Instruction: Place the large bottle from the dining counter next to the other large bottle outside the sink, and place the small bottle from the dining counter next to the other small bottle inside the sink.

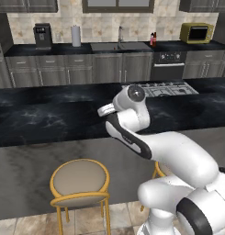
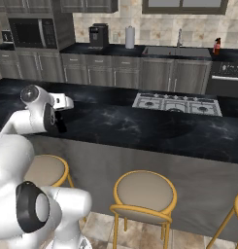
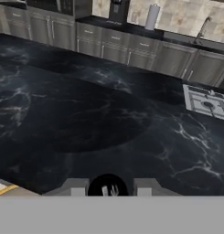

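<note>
Although the arm reaches over the dining counter point(image 1: 49, 119), its own white links cover the gripper in both base views. In the hand view the gripper point(image 3: 109, 189) sits at the bottom edge, over the black marbled top. A dark round shape with pale glints lies between the fingers and is cut off below. It is too small and dark to identify as the brown bottle. Whether the jaws are closed on it or merely stand narrow cannot be told.

The rest of the counter in view carries no brown red-labelled bottle. The cooktop point(image 1: 171, 88) is set into its far right part. Three yellow-framed stools stand at its near front. In the left base view the left stool point(image 1: 79, 181) is in full view; the arm hides most of the middle one.

The sink point(image 1: 118, 46) lies in the far counter under the window, with the faucet point(image 1: 120, 33) behind it. The basin interior is too far and too shallow in view to show any contents. The pink bottle point(image 1: 153, 39) stands upright on the top just right of the sink, outside the basin. It appears as a small red mark, and its cap is hard to separate from the wall behind. A paper roll point(image 1: 75, 36) and a coffee machine point(image 1: 42, 36) stand to the left of the sink.
</note>
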